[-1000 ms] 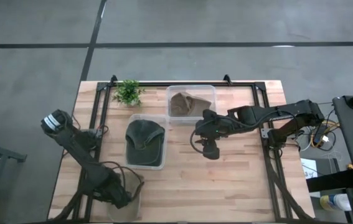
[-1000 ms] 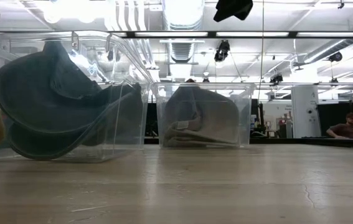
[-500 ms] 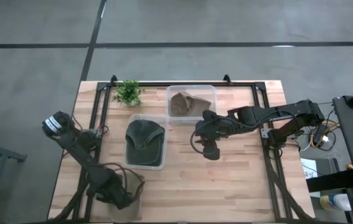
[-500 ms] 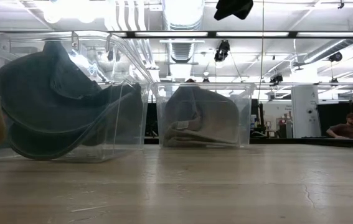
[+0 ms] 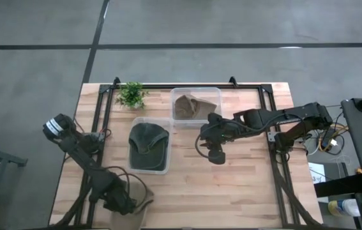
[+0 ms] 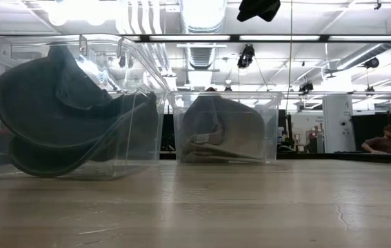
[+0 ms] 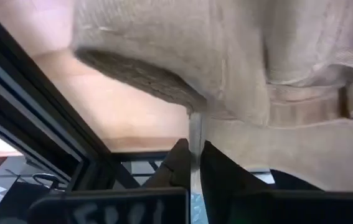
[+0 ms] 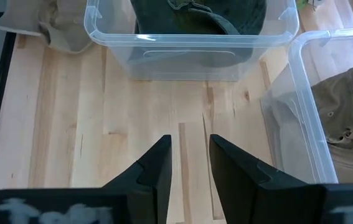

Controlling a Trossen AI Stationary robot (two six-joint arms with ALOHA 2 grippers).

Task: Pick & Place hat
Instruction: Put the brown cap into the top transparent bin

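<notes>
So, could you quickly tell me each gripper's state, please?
Left gripper: shut on the tan hat.
Right gripper: open, holding nothing.

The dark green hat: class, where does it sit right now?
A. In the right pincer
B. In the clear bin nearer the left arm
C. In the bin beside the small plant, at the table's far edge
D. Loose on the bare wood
B: the high view shows the dark green hat inside the clear bin on the left arm's side, while the right pincer hangs over bare wood.
</notes>
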